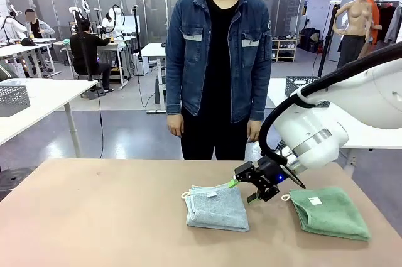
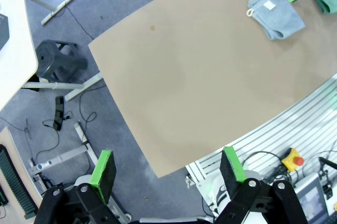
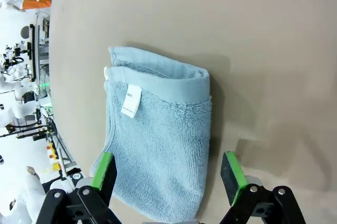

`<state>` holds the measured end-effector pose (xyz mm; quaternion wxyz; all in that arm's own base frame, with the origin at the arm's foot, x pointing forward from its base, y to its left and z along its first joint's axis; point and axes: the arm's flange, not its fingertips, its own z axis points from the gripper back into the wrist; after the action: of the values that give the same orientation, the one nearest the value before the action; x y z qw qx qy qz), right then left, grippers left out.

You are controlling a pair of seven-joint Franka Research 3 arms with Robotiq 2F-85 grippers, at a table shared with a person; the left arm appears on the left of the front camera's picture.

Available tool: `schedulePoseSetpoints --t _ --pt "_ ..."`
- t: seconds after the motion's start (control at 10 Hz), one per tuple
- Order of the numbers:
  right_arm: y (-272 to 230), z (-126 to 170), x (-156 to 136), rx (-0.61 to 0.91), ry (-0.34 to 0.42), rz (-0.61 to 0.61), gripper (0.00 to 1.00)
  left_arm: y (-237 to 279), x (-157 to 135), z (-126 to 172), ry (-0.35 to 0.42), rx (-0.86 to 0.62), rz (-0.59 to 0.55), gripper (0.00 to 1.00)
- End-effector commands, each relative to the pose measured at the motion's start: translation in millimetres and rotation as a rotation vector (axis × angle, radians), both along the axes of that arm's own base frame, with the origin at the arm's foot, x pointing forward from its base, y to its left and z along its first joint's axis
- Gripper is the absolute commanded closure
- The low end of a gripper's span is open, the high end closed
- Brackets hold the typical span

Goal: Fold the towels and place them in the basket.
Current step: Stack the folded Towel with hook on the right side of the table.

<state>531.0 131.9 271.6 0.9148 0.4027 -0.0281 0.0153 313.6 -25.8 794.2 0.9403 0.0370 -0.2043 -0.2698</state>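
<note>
On the counter (image 1: 94, 217), two folded towels lying side by side, well apart: blue towel (image 1: 217, 207) near the middle, green towel (image 1: 330, 212) toward the robot's right edge. Between them, above the blue towel's right edge, right gripper (image 1: 244, 190), jaws spread over that towel's nearer end. Left gripper (image 2: 166, 168) off the counter's left corner, jaws apart, far from both towels. Beyond the far edge, behind the blue towel, person (image 1: 217, 59) standing.

Bare tan tabletop (image 1: 100, 217) free across robot's left half. Folded pale blue terry towel (image 1: 217, 207) and folded green terry towel (image 1: 330, 212) occupy right half; right gripper (image 1: 243, 190) between them.
</note>
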Motion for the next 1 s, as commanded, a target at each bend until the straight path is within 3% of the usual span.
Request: schedulePoseSetpoints --t 0.0,0.4,0.5,0.6,0.7,0.8,0.9 --pt "0 -7 2 0.06 -0.006 0.012 0.0 1 -1 1 -0.005 0.003 0.002 0.0" --pt "2 -16 6 0.074 0.051 -0.011 0.0 1 -1 1 -0.005 0.003 0.002 0.0" --pt "5 -18 6 0.074 0.057 -0.008 0.24 1 -1 1 -0.005 0.003 0.002 0.0" --pt "10 -18 6 0.07 0.056 0.004 0.58 1 -1 1 -0.005 0.003 0.002 0.0" --pt "14 -19 6 0.061 0.06 0.011 0.83 1 -1 1 -0.005 0.003 0.002 0.0" --pt "18 -19 5 0.057 0.062 0.017 1.0 1 -1 1 -0.005 0.003 0.002 0.0" --pt "23 -18 5 0.047 0.065 0.02 1.0 1 -1 1 -0.005 0.003 0.002 0.0"
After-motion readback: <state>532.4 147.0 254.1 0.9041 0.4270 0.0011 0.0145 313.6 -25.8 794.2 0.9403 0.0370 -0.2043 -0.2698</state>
